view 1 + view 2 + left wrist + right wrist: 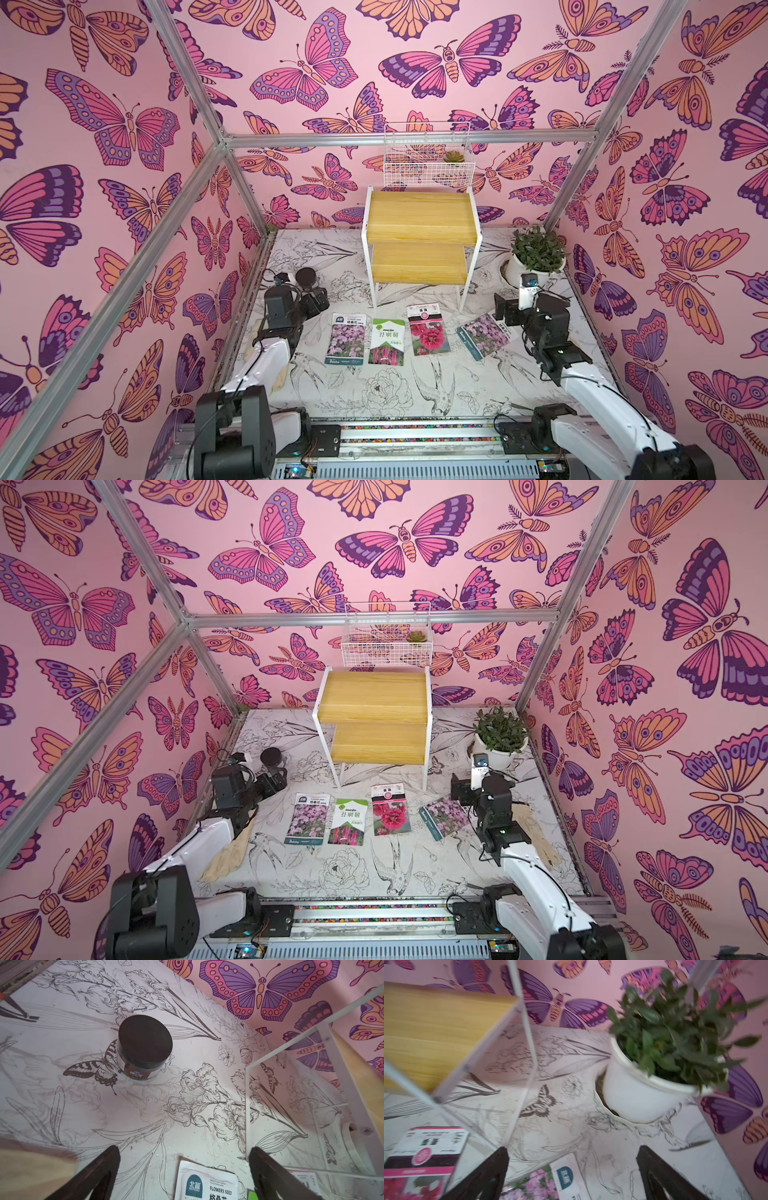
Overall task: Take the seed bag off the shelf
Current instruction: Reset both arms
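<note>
Seed bags lay flat in a row on the flower-printed tabletop (pixel 374 399), in front of the shelf (pixel 420 232), whose two yellow boards held nothing. From left to right in both top views: the left gripper (pixel 322 297) hovered with its jaws apart and empty, near a dark-lidded jar (pixel 305 277). Next came a seed bag with pale purple flowers (pixel 347 338), then a green seed bag (pixel 387 341) just beside it, a narrow gap between their edges. A seed bag with red flowers (pixel 428 329) lay a little apart, and a tilted purple-flowered seed bag (pixel 484 336) lay farthest right. The right gripper (pixel 500 311) hovered above that last bag's far end, jaws apart, gripping nothing. Behind it stood a potted plant (pixel 538 255) in a white pot. A white wire basket (pixel 428 160) hung on the wall above the shelf.
</note>
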`<state>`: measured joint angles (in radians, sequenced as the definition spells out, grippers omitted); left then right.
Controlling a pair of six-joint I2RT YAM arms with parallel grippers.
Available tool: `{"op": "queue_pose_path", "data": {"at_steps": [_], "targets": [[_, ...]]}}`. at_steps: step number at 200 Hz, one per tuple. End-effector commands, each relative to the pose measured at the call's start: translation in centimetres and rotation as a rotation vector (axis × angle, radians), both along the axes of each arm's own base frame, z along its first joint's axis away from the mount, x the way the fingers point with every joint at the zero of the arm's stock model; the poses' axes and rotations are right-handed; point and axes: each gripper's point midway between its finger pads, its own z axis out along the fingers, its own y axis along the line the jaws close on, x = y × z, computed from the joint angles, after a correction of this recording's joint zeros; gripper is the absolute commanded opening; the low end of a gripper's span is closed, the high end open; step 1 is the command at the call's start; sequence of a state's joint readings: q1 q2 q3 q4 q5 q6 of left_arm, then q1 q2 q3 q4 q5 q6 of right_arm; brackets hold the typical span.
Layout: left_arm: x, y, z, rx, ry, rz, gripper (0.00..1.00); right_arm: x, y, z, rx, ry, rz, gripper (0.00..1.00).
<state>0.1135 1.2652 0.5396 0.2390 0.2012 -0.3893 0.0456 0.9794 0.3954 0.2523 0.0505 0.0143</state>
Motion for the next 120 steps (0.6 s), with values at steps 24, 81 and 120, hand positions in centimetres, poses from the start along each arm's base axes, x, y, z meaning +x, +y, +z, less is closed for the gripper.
{"op": "queue_pose_path", "data": {"at_steps": [24,81,120], "targets": [[2.7,1.3,2.4,0.316,-0.173,-0.017,1.00,2.9,-4.5,-2.0,0.023,-0.075,-0.153,0.99],[2.2,0.3,3.9,0.435,-0.328,-0.103,1.00,2.9,-3.0,-1.3,0.089,-0.162,-0.074,0.99],[1.9,-0.2,3.8,0.420,-0.324,-0.142,1.00,4.7,-2.1,-3.1,0.116,-0.104,-0.025,0.99]]}}
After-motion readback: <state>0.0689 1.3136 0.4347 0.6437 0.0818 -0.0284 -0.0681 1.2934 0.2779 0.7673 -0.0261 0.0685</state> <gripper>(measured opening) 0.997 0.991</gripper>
